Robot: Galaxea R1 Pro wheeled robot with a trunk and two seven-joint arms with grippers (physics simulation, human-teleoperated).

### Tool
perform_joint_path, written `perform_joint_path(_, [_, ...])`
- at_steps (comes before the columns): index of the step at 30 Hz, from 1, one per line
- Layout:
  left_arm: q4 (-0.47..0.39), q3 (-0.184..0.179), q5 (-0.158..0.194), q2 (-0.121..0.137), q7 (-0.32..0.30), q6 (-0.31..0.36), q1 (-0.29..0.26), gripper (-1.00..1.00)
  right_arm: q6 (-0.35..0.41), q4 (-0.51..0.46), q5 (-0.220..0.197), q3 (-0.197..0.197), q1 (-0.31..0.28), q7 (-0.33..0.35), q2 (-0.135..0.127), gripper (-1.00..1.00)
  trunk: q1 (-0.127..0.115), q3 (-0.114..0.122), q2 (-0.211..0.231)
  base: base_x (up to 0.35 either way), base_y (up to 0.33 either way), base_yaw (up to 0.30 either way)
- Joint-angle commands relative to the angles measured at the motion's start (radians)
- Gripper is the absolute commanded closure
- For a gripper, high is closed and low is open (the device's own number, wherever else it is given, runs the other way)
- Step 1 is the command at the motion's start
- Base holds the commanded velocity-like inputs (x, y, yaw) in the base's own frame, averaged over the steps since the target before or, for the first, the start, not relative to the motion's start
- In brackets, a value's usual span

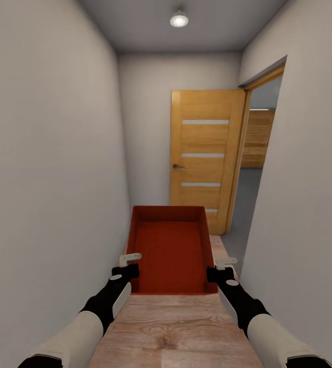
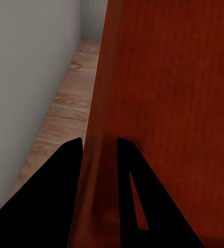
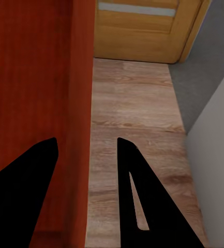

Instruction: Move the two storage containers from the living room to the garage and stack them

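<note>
Storage container carried in a narrow hallway, held at both side walls.
Left gripper jaws straddle and clamp its 9 o'clock wall; right gripper jaws straddle the 3 o'clock wall, gap visible on the outer side. Wood plank floor below; open wooden door at 12 o'clock, grey floor past it.

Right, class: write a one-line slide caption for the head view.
Both grippers, left and right, carry an orange-red container down a narrow corridor towards an open wooden door.
</note>
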Motion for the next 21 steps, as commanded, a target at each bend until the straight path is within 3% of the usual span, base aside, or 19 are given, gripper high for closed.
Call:
perform_joint_path(1, [0.0,-0.002,0.023,0.06,0.011,0.005,0.0,1.0,-0.049,-0.004,0.006,-0.086,-0.001,-0.007,-0.006,1.0,0.001,0.0,-0.001,0.323,0.0,0.0])
perform_joint_path(21, [0.0,-0.002,0.023,0.06,0.011,0.005,0.0,1.0,-0.048,-0.004,0.005,-0.086,-0.001,-0.007,-0.008,1.0,0.001,0.0,-0.001,0.323,0.0,0.0])
